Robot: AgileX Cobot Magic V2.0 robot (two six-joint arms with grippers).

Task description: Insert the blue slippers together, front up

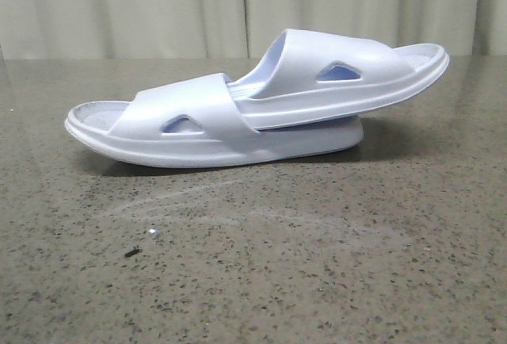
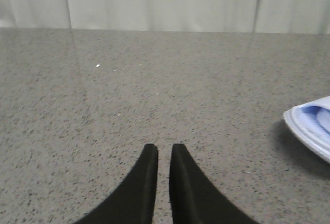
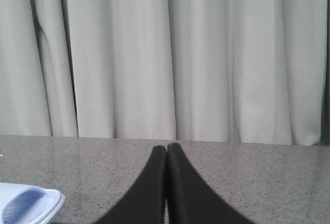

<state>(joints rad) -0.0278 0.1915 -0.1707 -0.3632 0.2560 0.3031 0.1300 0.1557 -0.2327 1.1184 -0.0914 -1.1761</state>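
The blue slippers [image 1: 253, 102] lie nested on the speckled grey worktop [image 1: 317, 257], one pushed under the strap of the other. The lower slipper [image 1: 182, 126] sits flat on its sole, while the upper slipper [image 1: 348, 74] has one end tucked under the lower one's strap and its other end raised clear of the worktop, so it rests tilted.

Neither arm appears in the front view. In the left wrist view, the left fingers [image 2: 164, 154] stand nearly closed with only a thin slit between the tips, holding nothing; one slipper end [image 2: 312, 126] lies well off to one side of them. In the right wrist view, the right fingers [image 3: 166, 152] are pressed together tip to tip, empty, with a slipper end [image 3: 28, 203] low and well apart to their side. A pale curtain [image 3: 165, 53] hangs beyond the worktop's far edge.
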